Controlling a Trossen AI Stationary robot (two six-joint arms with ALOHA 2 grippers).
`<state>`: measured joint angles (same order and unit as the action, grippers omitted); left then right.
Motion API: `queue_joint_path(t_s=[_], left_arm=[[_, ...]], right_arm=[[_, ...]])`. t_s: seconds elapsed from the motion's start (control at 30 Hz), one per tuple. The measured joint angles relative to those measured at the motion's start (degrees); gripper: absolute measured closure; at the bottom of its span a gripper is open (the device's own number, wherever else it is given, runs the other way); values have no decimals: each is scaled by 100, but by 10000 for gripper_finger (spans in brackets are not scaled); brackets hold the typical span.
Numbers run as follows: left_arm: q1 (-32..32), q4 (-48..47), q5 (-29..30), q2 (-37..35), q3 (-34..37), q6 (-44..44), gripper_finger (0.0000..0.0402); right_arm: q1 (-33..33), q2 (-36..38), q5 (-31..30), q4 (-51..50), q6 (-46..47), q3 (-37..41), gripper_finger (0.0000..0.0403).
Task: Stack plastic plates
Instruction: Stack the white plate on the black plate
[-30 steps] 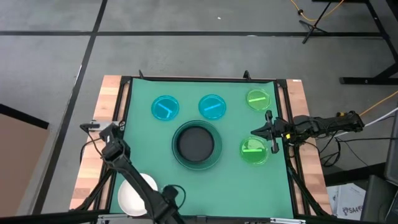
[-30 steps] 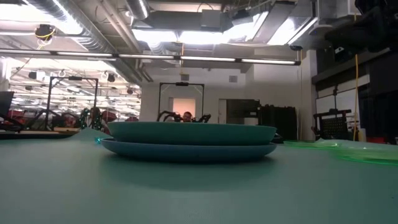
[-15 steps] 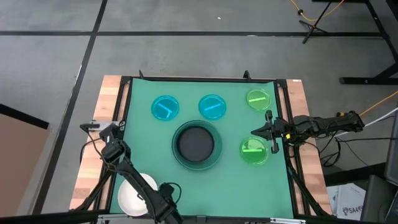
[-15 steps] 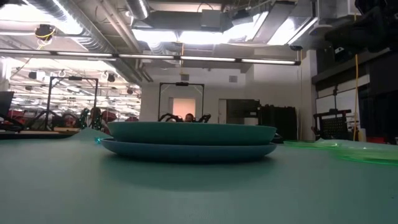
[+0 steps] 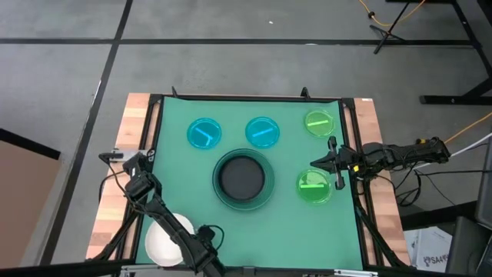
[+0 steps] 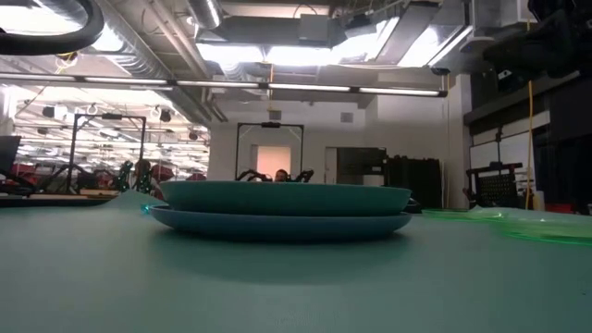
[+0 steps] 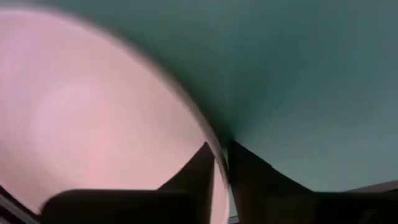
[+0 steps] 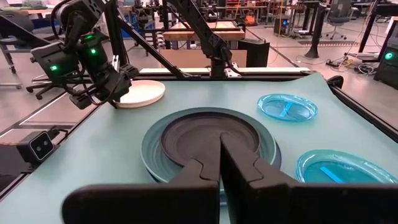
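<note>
Green mat point(image 5: 177, 131), largest thing on table, holding all plates.

Centre stack: dark green plate point(image 5: 244, 181) nested on blue plate point(image 6: 277, 225), black plate point(image 5: 243, 176) on top. Largest underneath, so each smaller one seats inside the rim.

White plate point(image 5: 163, 241) at about 7 o'clock from stack, near mat's front-left corner. Left gripper point(image 5: 204, 240) at its rim; in left wrist view, fingers point(image 7: 196, 171) straddling the rim and pinched on it — edge grip probably suited to a low flat plate.

Small green plates point(image 5: 314, 185) and point(image 5: 319, 123) at 3 and 1 o'clock; cyan plates point(image 5: 263, 132) and point(image 5: 204, 133) at 12 and 11 o'clock, not yet stacked.

Right gripper point(image 5: 330, 163) parked between the green plates, fingers together, empty.

Against a second ago: left gripper came down and closed on the white rim; dark loop newly in low view's top-left corner. Plates unmoved.
</note>
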<state>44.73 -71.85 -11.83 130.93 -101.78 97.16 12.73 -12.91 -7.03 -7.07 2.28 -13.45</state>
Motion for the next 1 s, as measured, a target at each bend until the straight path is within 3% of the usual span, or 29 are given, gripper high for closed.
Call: queue_joint_path(t_s=[0.1,0.27,0.5,0.77,1.0], left_arm=[[2,-37,30,-11,7,-171,394],[42,-504,143,-33,-235,-315,390],[88,-1797,1048,-44,-1161,-1072,395],[-102,-1790,2169,-58,-1790,-2240,393],[-431,-1738,2613,-55,-2013,-3646,393]], right_arm=[[0,0,0,0,1,0,402],[0,0,0,-56,31,0,402],[0,0,0,-53,36,4,402],[0,0,0,-48,49,4,402],[0,0,0,-46,49,4,402]])
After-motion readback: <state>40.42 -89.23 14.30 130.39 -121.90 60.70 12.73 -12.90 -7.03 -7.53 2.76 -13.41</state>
